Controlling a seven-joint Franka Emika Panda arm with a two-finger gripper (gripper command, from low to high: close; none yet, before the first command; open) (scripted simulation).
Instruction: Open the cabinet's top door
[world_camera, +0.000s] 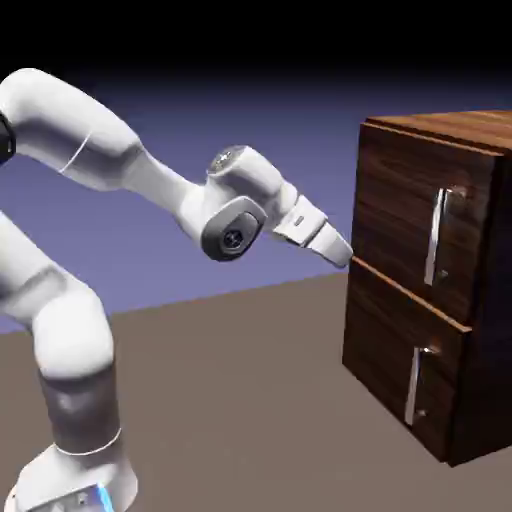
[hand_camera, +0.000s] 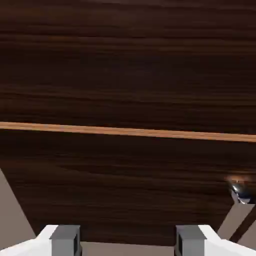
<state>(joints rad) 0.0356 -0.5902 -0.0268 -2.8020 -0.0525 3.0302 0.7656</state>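
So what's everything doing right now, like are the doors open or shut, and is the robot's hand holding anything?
Upper dark wood-grain door with its thin silver bar handle: shut, untouched.
Lower, shorter dark wood door with its own silver handle: shut.
White arm's two-finger end effector: open, holding nothing, close to the cabinet's front near the seam between the doors.
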